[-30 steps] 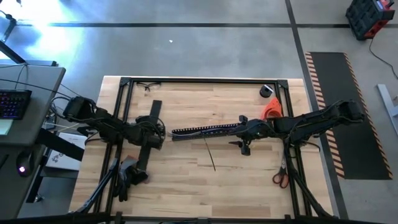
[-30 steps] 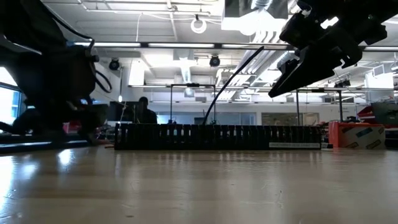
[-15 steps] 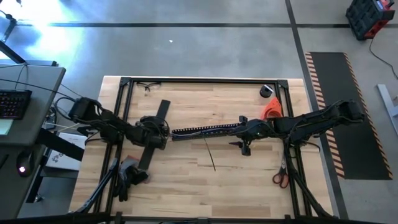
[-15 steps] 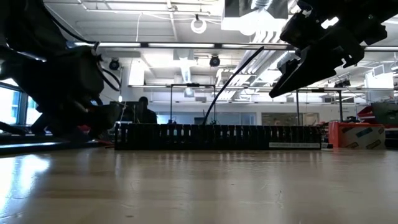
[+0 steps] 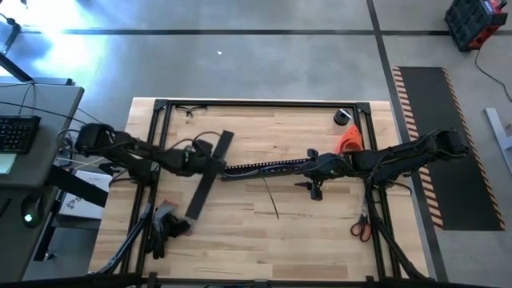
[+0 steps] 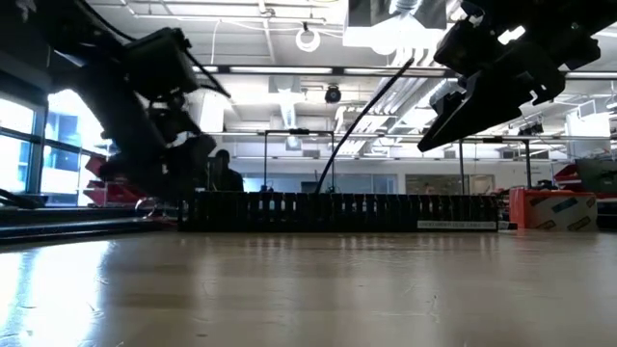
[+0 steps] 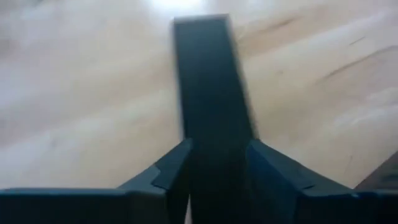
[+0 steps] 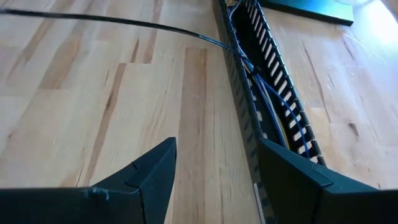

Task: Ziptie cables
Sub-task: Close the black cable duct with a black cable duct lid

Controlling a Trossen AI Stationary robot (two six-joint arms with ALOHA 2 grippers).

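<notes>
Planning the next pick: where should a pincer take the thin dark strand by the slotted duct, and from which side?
Probably its free stretch, clear of the slotted duct. The thin dark strand arcs up off the table in the low view, so fingers could close across it from above. The open right pincer is nearest.

We look down on a pale wooden table [image 5: 240,232] framed in black rails, standing on a grey concrete floor [image 5: 264,64] crossed by dark lines. A desk with a keyboard [image 5: 18,133] sits alongside; a hazard-striped mat [image 5: 444,136] lies opposite. At table height we see an open hall under ceiling ducts and lamps [image 6: 308,39], windows [image 6: 58,145] glowing.
</notes>
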